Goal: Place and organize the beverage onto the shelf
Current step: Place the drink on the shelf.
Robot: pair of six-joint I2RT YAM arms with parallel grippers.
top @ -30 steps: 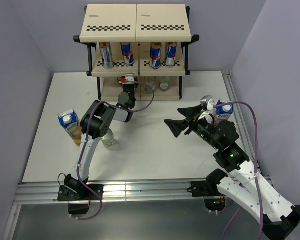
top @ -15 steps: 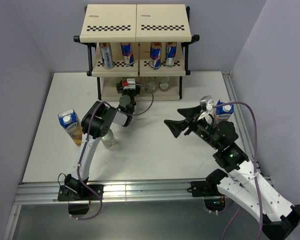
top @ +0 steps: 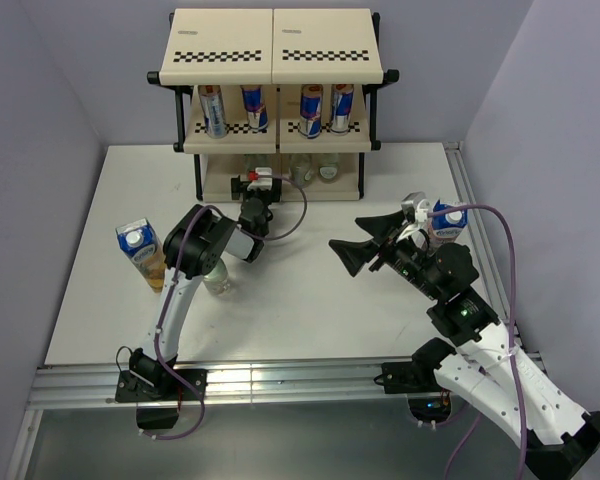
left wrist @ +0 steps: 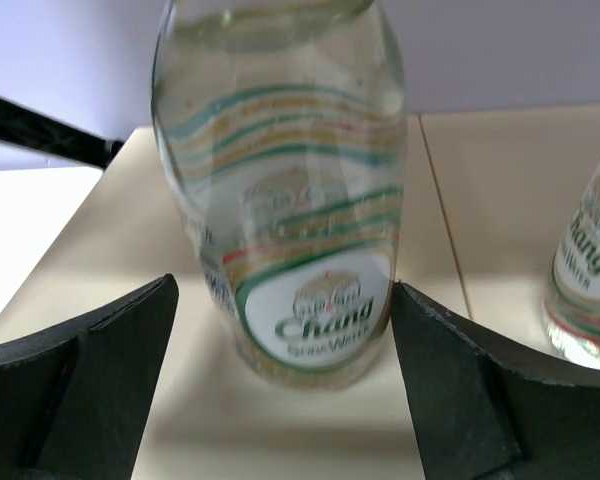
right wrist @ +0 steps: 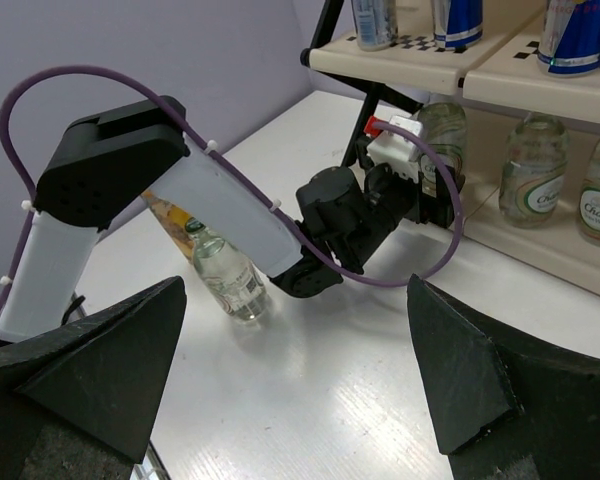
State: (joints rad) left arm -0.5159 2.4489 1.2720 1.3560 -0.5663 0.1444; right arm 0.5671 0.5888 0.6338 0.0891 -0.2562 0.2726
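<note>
My left gripper (left wrist: 282, 288) is open around a clear Chang bottle (left wrist: 290, 200) standing on the shelf's cream bottom tier (left wrist: 100, 250). Its right finger (left wrist: 480, 390) is almost at the glass, while the left finger (left wrist: 80, 380) is clear of it. A second bottle (left wrist: 590, 290) stands to the right. From above, the left gripper (top: 263, 182) reaches under the shelf (top: 275, 45), whose middle tier holds several cans (top: 213, 110). One bottle (top: 215, 277) and a yellow carton (top: 140, 250) stand on the table at the left. My right gripper (top: 365, 248) hangs open and empty.
A blue and white carton (top: 446, 220) stands behind the right arm near the table's right edge. The left arm (right wrist: 180, 190) stretches across the right wrist view toward the shelf, with its purple cable (right wrist: 450, 215) looping beside it. White table (top: 300, 300) lies between the arms.
The left gripper has opened and let go of the bottle on the bottom tier, and it has drawn back slightly from the shelf. The right arm has not moved.
</note>
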